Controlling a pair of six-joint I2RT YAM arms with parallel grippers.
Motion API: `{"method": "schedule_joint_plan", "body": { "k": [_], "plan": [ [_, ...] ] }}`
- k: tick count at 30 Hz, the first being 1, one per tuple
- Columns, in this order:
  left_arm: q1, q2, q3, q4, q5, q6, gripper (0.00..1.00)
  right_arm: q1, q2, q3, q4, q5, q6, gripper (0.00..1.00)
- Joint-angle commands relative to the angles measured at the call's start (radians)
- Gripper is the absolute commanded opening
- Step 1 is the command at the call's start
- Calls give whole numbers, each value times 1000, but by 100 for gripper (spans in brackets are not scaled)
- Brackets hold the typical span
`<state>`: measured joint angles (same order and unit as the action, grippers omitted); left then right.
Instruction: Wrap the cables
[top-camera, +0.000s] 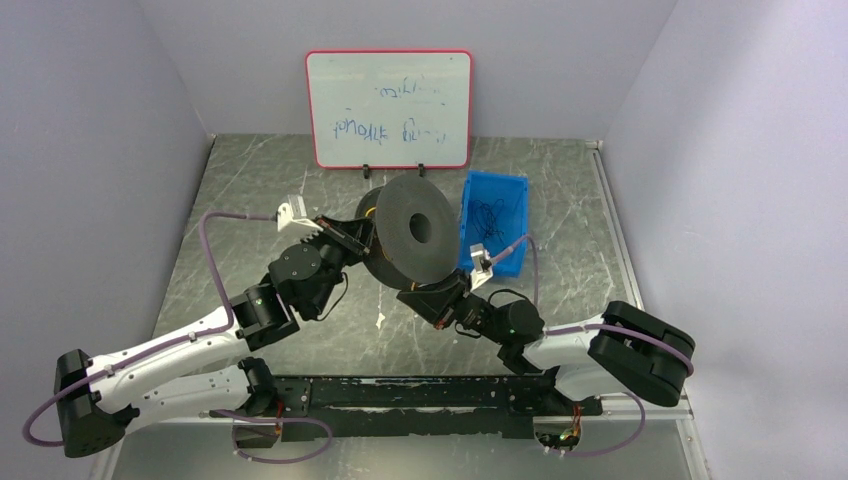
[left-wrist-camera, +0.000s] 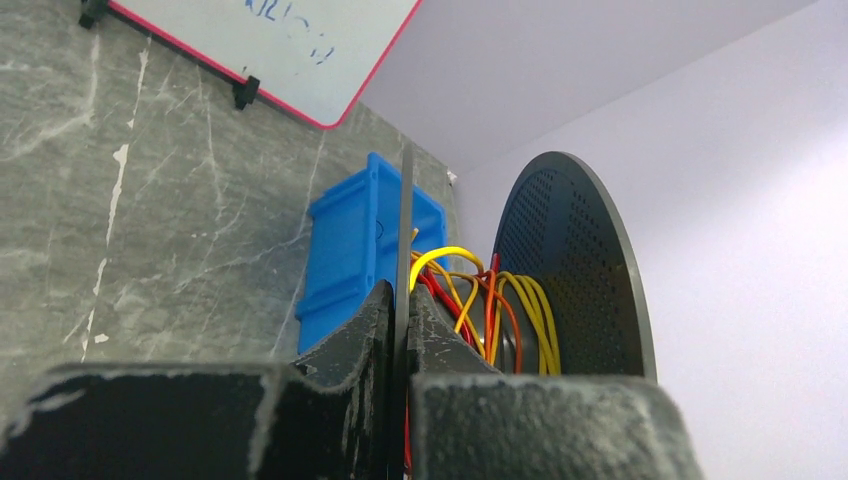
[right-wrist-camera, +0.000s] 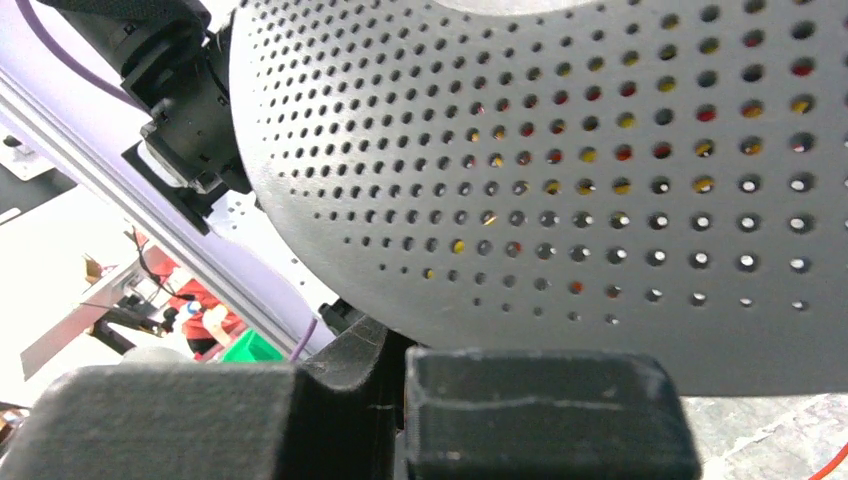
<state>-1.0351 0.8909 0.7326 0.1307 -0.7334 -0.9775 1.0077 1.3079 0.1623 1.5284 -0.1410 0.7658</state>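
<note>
Over the far middle of the counter (top-camera: 560, 200), my left jaws clamp one thin flange of the spool (top-camera: 410, 235). The cables (left-wrist-camera: 520, 310) coil on its core just right of them. My right jaws sit closed under the other flange, likely on the wire.

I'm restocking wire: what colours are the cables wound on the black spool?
Yellow, orange and red cables on the spool; clearest in the left wrist view.
</note>
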Motion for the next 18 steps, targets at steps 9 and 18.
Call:
{"method": "schedule_joint_plan", "body": {
  "k": [9,18],
  "plan": [
    [-16,4,-65,18,111,-93,7,85,-94,104,-47,26,-210,0],
    [-14,60,-92,38,248,-67,7,127,-197,165,-318,122,-338,0]
  ]
}}
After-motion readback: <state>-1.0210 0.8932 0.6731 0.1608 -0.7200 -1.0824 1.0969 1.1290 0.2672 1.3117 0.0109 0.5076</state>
